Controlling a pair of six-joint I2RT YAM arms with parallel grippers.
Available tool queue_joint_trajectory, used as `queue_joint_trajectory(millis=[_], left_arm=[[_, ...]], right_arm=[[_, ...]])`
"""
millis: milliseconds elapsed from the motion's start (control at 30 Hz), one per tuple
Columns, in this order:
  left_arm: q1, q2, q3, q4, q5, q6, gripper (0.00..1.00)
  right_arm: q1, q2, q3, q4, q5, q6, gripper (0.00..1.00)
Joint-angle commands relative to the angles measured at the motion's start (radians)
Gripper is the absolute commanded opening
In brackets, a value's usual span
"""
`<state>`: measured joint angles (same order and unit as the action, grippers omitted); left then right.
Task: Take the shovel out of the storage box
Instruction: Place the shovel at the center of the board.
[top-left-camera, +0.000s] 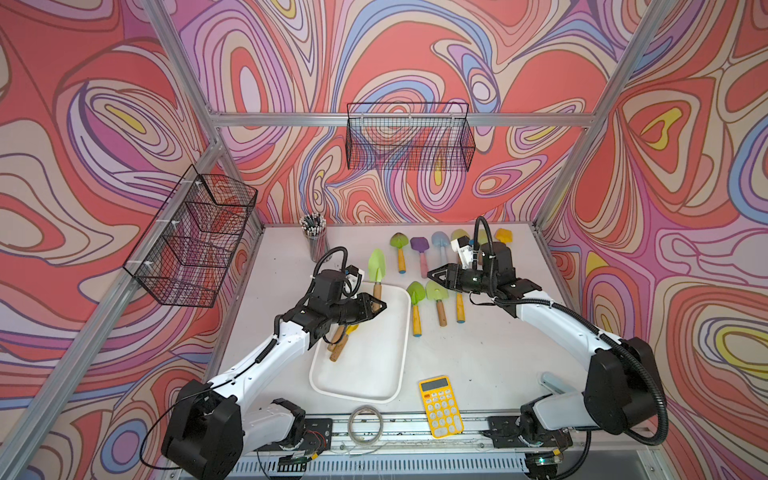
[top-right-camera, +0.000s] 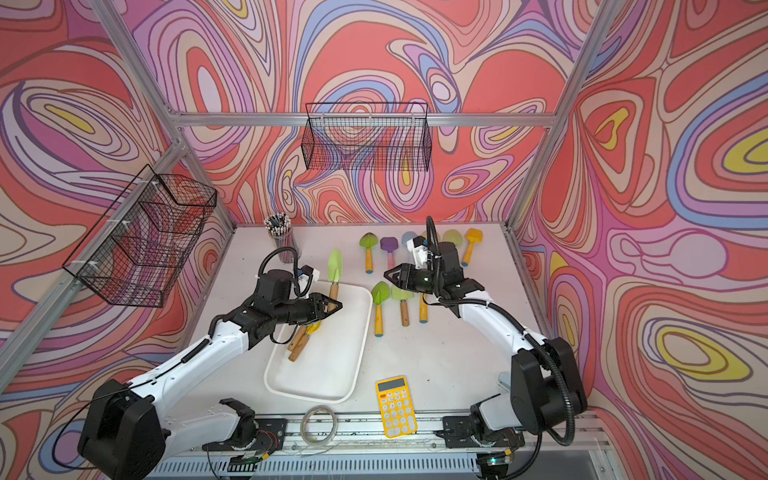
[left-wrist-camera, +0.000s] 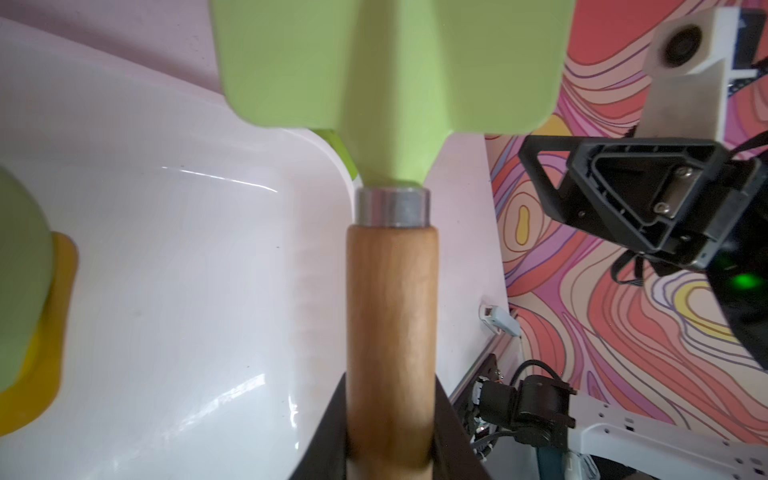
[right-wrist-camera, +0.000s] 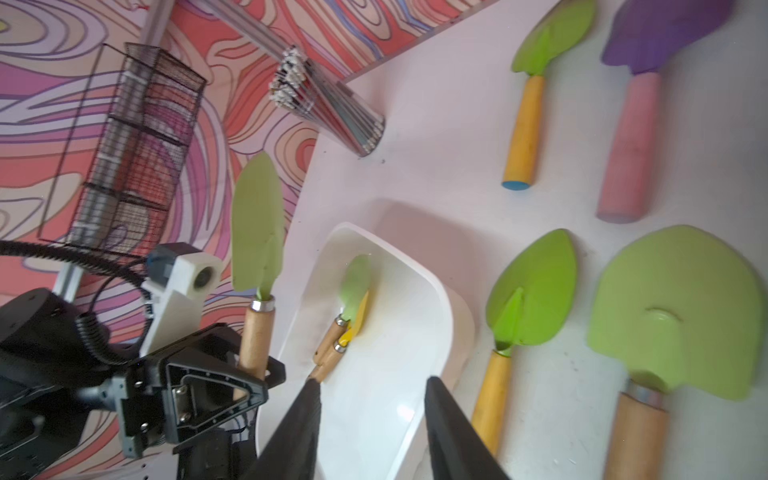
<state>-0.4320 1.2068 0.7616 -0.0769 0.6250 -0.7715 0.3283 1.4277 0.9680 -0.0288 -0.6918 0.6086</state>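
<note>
In both top views, my left gripper (top-left-camera: 376, 307) clenches the green shovel (top-left-camera: 377, 262) by its wooden handle, above the far rim of the storage box (top-left-camera: 365, 370). Left wrist: black jaws pinch that handle. Right wrist: my right gripper (right-wrist-camera: 372, 382) is released, jaws apart, holding nothing.
</note>
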Motion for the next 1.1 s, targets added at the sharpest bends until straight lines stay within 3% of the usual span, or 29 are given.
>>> queue_joint_trajectory(millis=[0, 167, 400, 1067], left_arm=[[0.004, 0.011, -0.012, 0.275, 0.144, -0.119, 0.0], [0.004, 0.032, -0.048, 0.487, 0.2, -0.232, 0.0], [0.004, 0.081, -0.073, 0.653, 0.267, -0.331, 0.0], [-0.037, 0.114, -0.087, 0.76, 0.299, -0.38, 0.0]], right_arm=[[0.028, -0.004, -0.011, 0.202, -0.175, 0.089, 0.44], [0.067, 0.006, -0.009, 0.257, -0.197, 0.102, 0.44], [0.099, 0.069, 0.003, 0.379, -0.263, 0.169, 0.44], [0.146, 0.186, 0.101, 0.507, -0.296, 0.261, 0.47]])
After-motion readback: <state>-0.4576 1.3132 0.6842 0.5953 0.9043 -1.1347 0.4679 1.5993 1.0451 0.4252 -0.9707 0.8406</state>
